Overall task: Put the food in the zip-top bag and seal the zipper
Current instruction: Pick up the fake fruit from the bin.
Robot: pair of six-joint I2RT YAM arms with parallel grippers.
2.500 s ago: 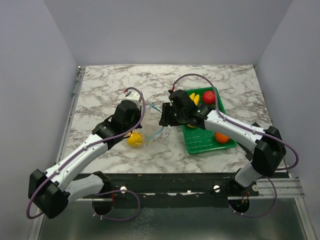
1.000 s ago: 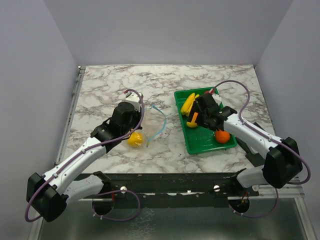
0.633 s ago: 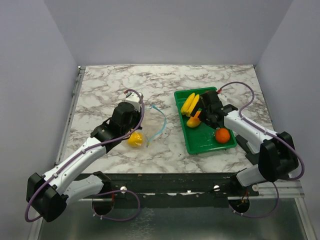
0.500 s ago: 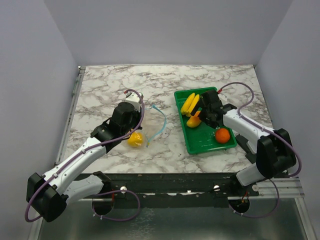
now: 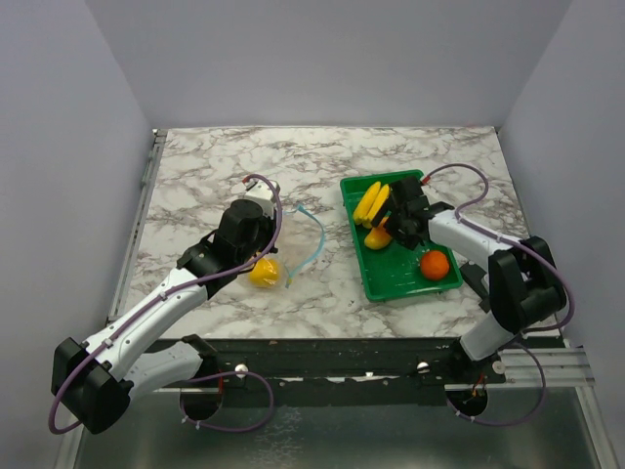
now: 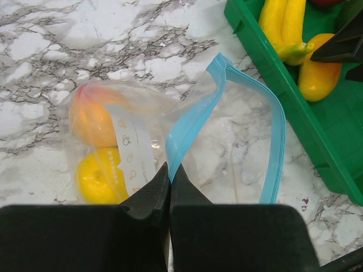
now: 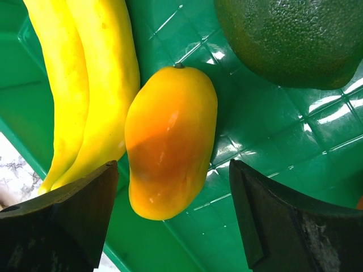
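Note:
The clear zip-top bag lies on the marble with its mouth open toward the green tray. Its light blue zipper curves round the mouth. My left gripper is shut on the near lip of the zipper. Inside the bag sit a yellow lemon and an orange-red fruit. My right gripper is open inside the tray, with one finger on each side of an orange-yellow mango; neither finger touches it. The banana bunch lies just behind the mango.
The green ribbed tray stands at the right of the table. It also holds a dark green fruit and an orange ball. The right arm covers part of the tray's right side. The tray wall is close to my right gripper's left finger.
My right arm has swung from the bag over to the tray and come down around the mango, its jaws now wider open. The left gripper and the bag have stayed put.

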